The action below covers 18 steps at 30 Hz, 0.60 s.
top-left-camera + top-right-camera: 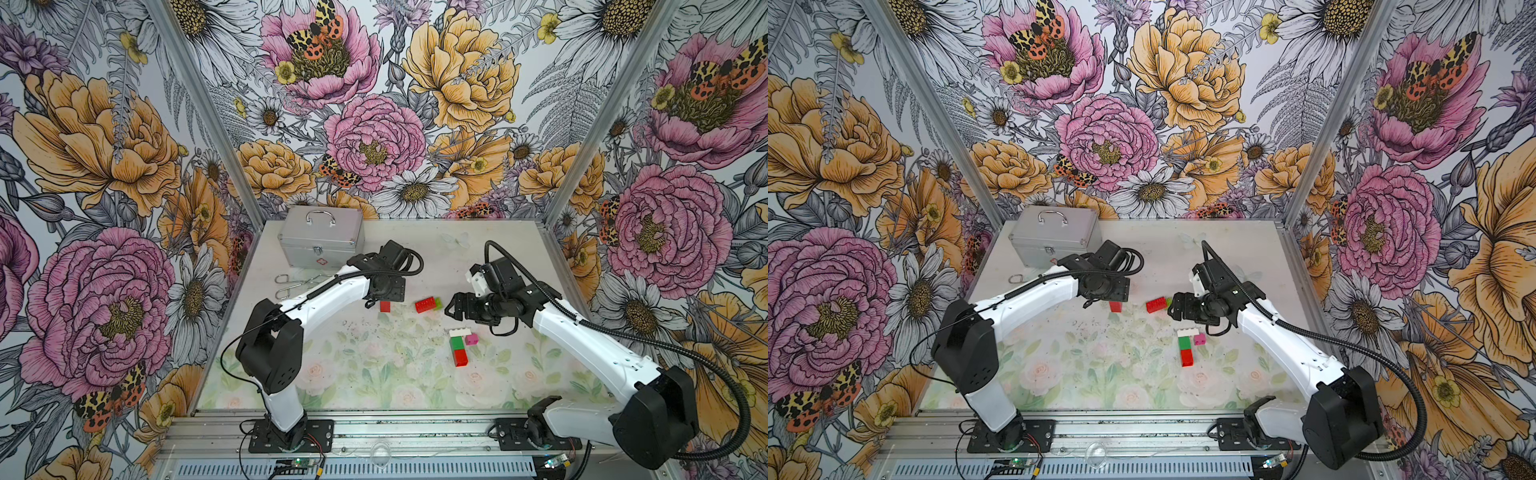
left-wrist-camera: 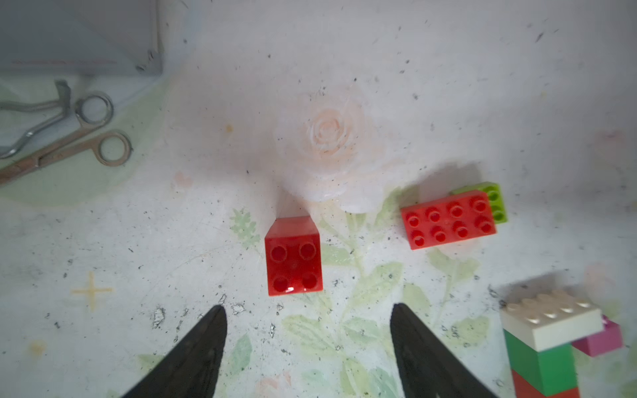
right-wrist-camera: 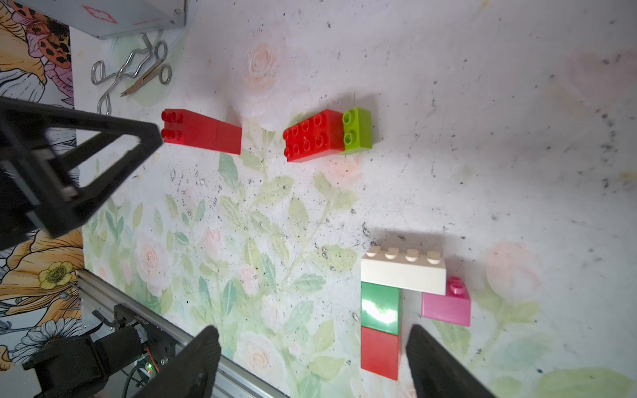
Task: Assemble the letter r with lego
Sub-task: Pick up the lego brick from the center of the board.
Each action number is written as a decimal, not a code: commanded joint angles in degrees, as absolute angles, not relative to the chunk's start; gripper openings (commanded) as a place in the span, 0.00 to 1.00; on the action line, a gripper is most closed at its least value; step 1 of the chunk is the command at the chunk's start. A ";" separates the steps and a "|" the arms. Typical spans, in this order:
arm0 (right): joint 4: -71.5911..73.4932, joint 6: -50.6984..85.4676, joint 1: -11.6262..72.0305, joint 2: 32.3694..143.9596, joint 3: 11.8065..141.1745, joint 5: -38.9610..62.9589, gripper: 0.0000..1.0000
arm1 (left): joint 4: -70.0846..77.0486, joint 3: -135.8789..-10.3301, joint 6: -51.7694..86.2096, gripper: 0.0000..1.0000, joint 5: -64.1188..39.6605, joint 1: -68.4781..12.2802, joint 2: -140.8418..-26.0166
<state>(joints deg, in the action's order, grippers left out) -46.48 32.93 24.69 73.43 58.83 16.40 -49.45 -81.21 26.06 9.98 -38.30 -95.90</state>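
A tall red lego stack (image 2: 293, 262) stands upright, studs up, with nothing gripping it; both top views show it (image 1: 385, 306) (image 1: 1116, 306). My left gripper (image 2: 308, 312) hangs open just above and short of it, fingers apart and empty. A red brick (image 1: 424, 304) lies against a lime brick (image 3: 357, 132) mid-table. Nearer the front lies a flat figure: white brick (image 3: 403, 274) across the top, dark green (image 3: 381, 306) and red (image 3: 379, 351) below, pink (image 3: 446, 308) under the white's other end. My right gripper (image 3: 312, 332) is open and empty, beside the lime brick in a top view (image 1: 449, 311).
A silver metal case (image 1: 321, 237) stands at the back left. Metal scissors and forceps (image 1: 291, 284) lie in front of it, partly under my left arm. An aluminium rail (image 1: 374, 432) runs along the front edge, and flowered walls close three sides.
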 commanded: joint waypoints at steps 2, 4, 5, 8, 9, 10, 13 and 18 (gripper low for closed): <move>-50.54 31.91 26.72 76.93 63.94 6.22 0.84 | -47.44 -77.41 23.95 0.81 11.07 -36.13 -85.13; -52.58 32.13 29.18 79.65 66.70 1.38 0.83 | -45.51 -71.90 24.25 0.88 11.06 -34.60 -78.61; -53.19 32.29 30.29 81.23 67.75 -0.15 0.83 | -44.80 -69.30 24.72 0.92 11.14 -33.77 -75.36; -54.87 33.28 33.76 86.52 71.45 -5.23 0.82 | -42.16 -60.88 25.54 0.99 10.28 -31.56 -66.34; -55.18 33.74 34.89 88.41 72.68 -6.49 0.82 | -41.73 -58.48 25.59 0.99 9.99 -31.06 -63.78; -55.28 34.07 35.62 89.90 73.58 -7.59 0.82 | -41.46 -56.66 25.70 0.99 9.93 -30.99 -61.82; -56.87 34.85 37.65 95.23 77.54 -10.89 0.81 | -40.14 -50.65 26.48 0.99 9.96 -30.93 -56.25; -60.80 36.09 41.07 103.97 85.95 -15.66 0.81 | -36.05 -42.27 28.76 0.99 8.30 -31.11 -47.02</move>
<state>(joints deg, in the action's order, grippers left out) -57.74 34.54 39.90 101.41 81.91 -10.24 -40.73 -44.45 26.57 9.54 -31.16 -50.94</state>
